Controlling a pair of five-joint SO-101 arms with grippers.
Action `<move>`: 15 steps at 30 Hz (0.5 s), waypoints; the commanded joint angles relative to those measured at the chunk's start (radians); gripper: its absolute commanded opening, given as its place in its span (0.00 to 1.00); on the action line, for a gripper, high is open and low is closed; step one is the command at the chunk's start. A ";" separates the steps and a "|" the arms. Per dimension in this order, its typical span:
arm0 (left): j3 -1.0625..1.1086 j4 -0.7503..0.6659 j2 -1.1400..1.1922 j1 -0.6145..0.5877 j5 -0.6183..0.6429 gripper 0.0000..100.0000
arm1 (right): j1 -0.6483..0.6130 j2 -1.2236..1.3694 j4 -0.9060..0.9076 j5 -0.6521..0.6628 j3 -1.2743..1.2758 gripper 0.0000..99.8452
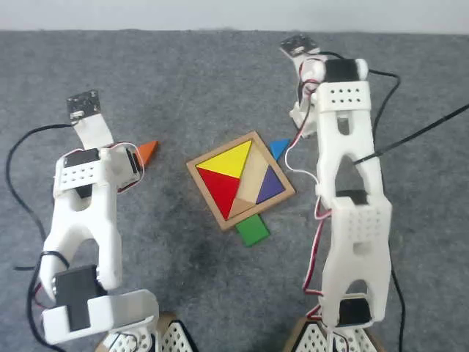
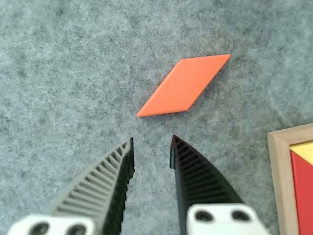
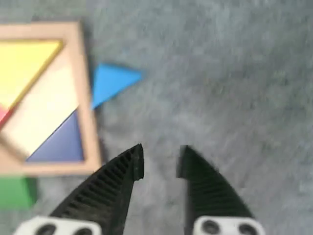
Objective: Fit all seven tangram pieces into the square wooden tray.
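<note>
My work surface is a grey mat (image 1: pixel 220 81) with a short, mottled, fibrous nap. It covers the table from near edge to far edge. Beyond its far edge runs a plain pale strip (image 1: pixel 146 15) across my high view.

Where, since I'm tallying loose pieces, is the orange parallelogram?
In the high view the orange parallelogram lies on the grey mat, left of the wooden tray, just beyond the left gripper.

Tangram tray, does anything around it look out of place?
Three pieces lie outside the tray: a green piece at one edge, a blue triangle by another, and an orange parallelogram farther off.
</note>
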 commanded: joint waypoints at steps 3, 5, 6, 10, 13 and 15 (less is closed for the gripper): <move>-0.008 -0.020 -0.060 0.011 -0.014 0.12 | -0.137 -0.458 0.007 0.051 0.562 0.21; -0.008 -0.020 -0.061 0.009 -0.014 0.12 | -0.229 -0.587 -0.056 0.049 0.758 0.25; -0.008 -0.020 -0.061 0.008 -0.014 0.12 | -0.280 -0.645 -0.096 0.049 0.861 0.27; -0.008 -0.018 -0.061 0.008 -0.014 0.12 | -0.466 -0.848 -0.275 0.049 1.218 0.32; -0.008 -0.018 -0.061 0.008 -0.015 0.12 | -0.544 -0.932 -0.410 0.011 1.405 0.34; -0.008 -0.018 -0.061 0.008 -0.015 0.12 | -0.559 -0.943 -0.504 -0.086 1.471 0.35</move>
